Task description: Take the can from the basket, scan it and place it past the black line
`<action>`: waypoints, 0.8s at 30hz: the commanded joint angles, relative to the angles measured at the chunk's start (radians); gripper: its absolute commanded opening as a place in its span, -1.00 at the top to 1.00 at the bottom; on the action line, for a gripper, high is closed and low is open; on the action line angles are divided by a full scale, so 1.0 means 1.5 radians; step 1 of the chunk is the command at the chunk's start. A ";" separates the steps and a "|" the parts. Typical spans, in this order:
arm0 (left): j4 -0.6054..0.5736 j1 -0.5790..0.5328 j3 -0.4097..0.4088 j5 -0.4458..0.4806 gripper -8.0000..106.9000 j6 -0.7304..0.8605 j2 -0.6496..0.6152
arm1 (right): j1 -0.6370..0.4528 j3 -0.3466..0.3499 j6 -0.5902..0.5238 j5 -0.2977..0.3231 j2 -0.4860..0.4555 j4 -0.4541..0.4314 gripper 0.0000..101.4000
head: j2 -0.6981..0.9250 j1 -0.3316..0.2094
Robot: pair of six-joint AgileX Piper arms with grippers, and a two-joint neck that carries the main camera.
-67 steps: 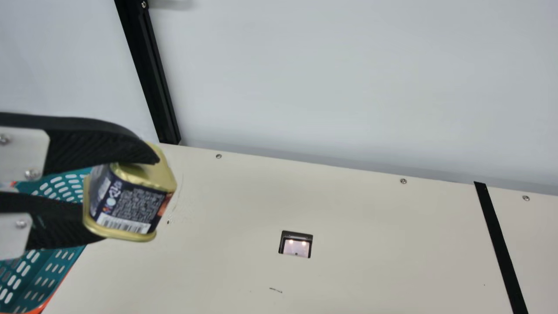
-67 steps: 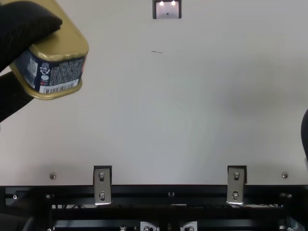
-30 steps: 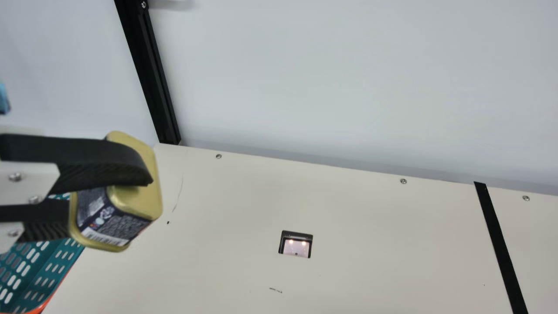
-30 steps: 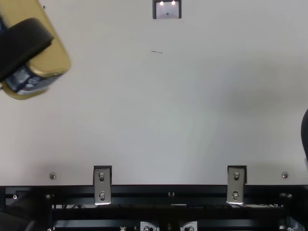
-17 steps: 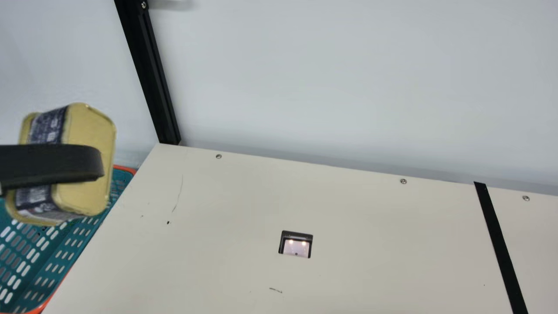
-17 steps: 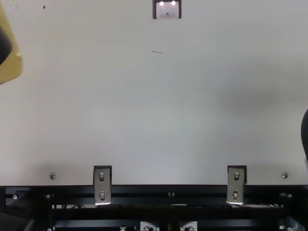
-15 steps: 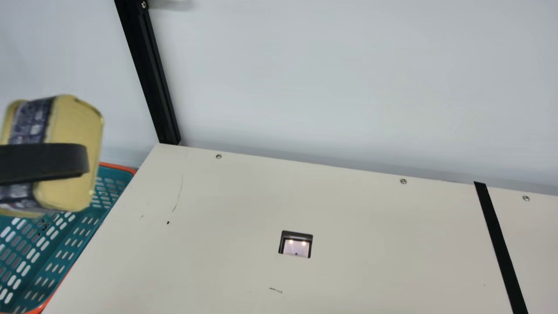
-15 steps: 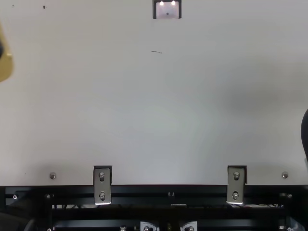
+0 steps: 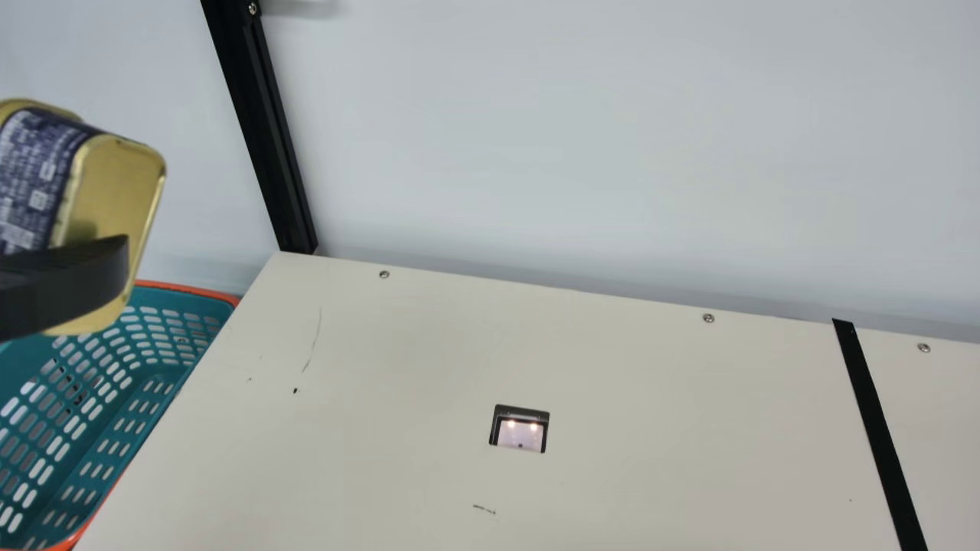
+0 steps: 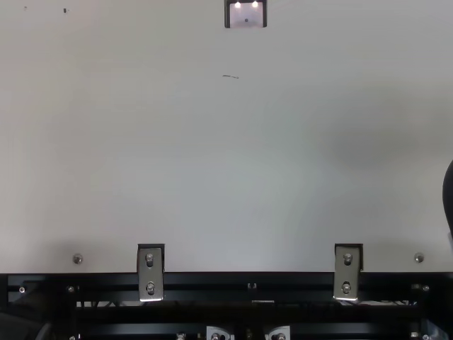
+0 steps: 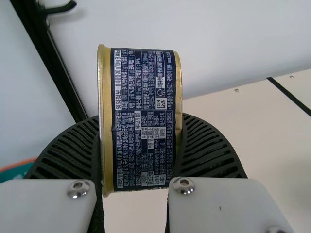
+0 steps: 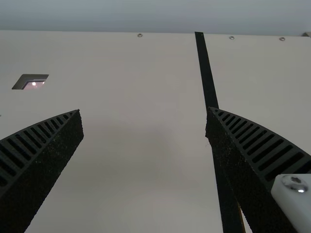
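In the main view my left gripper (image 9: 69,287) is at the left edge, holding the gold can (image 9: 119,184) with dark blue label above the teal basket (image 9: 187,288). In the left wrist view my left gripper (image 11: 139,121) is shut on the can (image 11: 143,160), a finger on each gold end, printed side facing the camera. The scanner window (image 9: 522,435) is lit in the table, and the black line (image 9: 873,428) runs at the right. My right gripper (image 10: 449,195) is at the top view's right edge; in the right wrist view my right gripper (image 12: 143,110) stands open and holds nothing, one finger over the black line (image 12: 206,73).
The cream table (image 9: 383,459) spreads between basket and black line, with small screws along its far edge. A black upright post (image 9: 268,138) stands at the far left corner before a pale wall (image 9: 574,138). Metal brackets (image 10: 150,273) line the near edge.
My left gripper has carried the can left and up, away from the scanner side, and turned it. It has left the top view. More of the basket shows; the right arm has stayed still.
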 commanded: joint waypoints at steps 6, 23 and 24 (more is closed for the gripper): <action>-0.016 -0.026 0.057 -0.156 0.68 0.115 -0.017 | 0.000 0.000 0.000 0.000 0.000 0.000 -1.00 | -0.003 -0.025; -0.024 -0.107 0.110 -0.361 0.68 0.245 -0.010 | 0.000 0.000 0.000 0.000 0.000 0.000 -1.00 | -0.003 -0.025; -0.022 -0.113 0.113 -0.369 0.68 0.248 -0.009 | 0.000 0.000 0.000 0.000 0.000 0.000 -1.00 | -0.003 -0.025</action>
